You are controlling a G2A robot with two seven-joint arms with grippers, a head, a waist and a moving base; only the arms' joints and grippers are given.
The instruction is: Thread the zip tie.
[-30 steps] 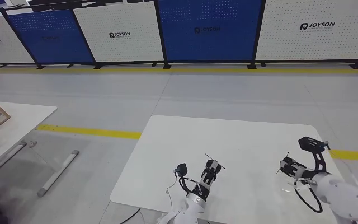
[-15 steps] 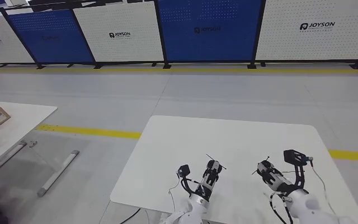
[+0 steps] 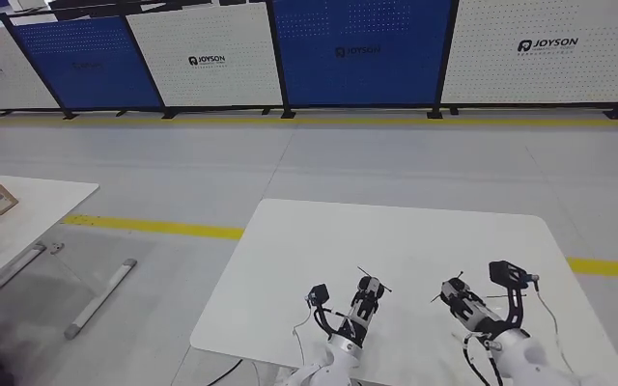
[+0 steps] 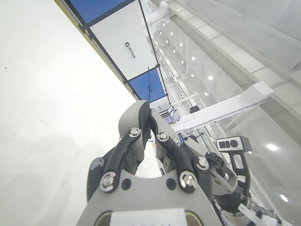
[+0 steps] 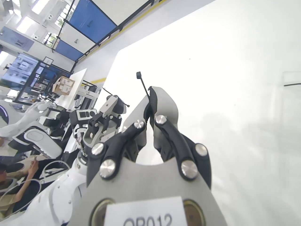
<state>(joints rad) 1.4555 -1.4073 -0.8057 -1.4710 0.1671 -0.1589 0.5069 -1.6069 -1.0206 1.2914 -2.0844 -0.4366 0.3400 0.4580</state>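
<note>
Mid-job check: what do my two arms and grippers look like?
Left gripper and right gripper match: pale grey curved fingers with black pads, black link bars with round silver screws, and a grey base plate carrying a white printed label. The arms have white shells, black looping cables and a black camera bracket at each wrist.

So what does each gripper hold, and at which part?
The left gripper pinches a thin black strip partway along, its tip sticking out. The right gripper pinches a zip tie near the middle of its strap.
</note>
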